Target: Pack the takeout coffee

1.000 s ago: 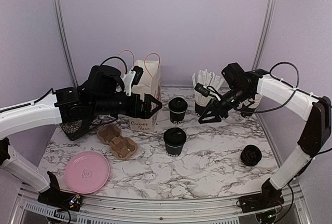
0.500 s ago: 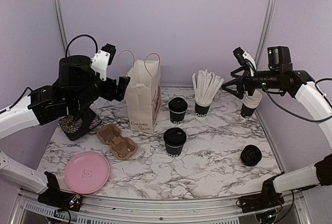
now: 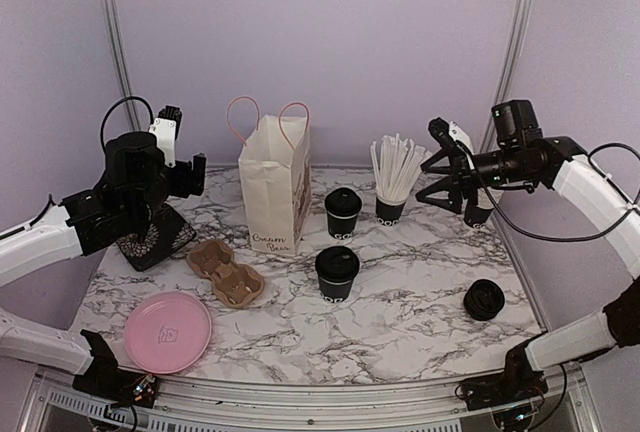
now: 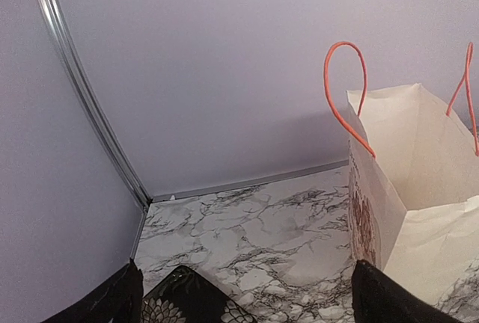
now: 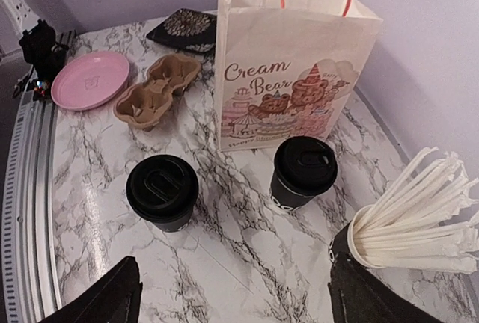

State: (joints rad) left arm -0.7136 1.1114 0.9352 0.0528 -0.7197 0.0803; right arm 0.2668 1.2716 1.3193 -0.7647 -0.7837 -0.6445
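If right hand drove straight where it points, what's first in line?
Probably the lidded cup by the bag, or marble table just short of it; depth is unclear. The straws lie off to one side.

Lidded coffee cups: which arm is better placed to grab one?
Right, probably: the open right claw looks down on the front cup and rear cup. The left claw faces the paper bag and wall.

The takeout coffee (image 3: 337, 272) stands before another lidded cup (image 3: 343, 213), right of the bag (image 3: 275, 192).
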